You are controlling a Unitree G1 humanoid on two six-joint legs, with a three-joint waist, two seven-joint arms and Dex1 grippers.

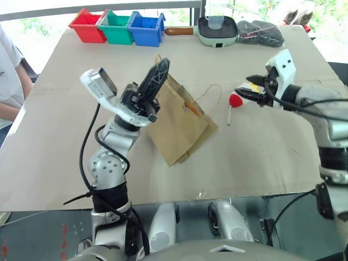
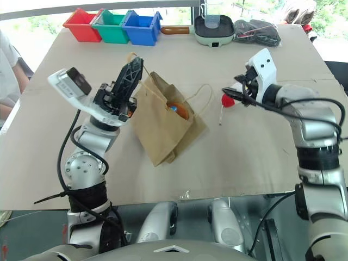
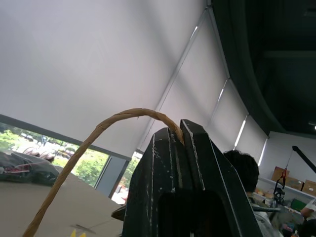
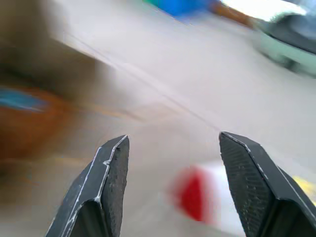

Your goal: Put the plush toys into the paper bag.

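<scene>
The brown paper bag (image 1: 176, 130) lies on the table with its mouth raised. My left gripper (image 1: 162, 65) is shut on one twisted loop handle (image 3: 98, 132) and holds that side up. The round brown plush toy (image 2: 176, 110) sits inside the bag's mouth, with a bit of blue on it showing. The other loop handle (image 1: 213, 93) arches beside the bag, above the table. To the right of the bag lies the white plush toy, of which the red end (image 1: 235, 100) and thin tail show. My right gripper (image 1: 243, 87) hangs open just above it, nothing between its fingers (image 4: 106, 168).
Red (image 1: 87, 25), green (image 1: 117, 27) and blue (image 1: 145, 28) bins stand at the table's far edge. Beside them are a pale green pan (image 1: 217, 31) and a dark bundle (image 1: 262, 32). A person (image 1: 7, 81) stands at the left edge.
</scene>
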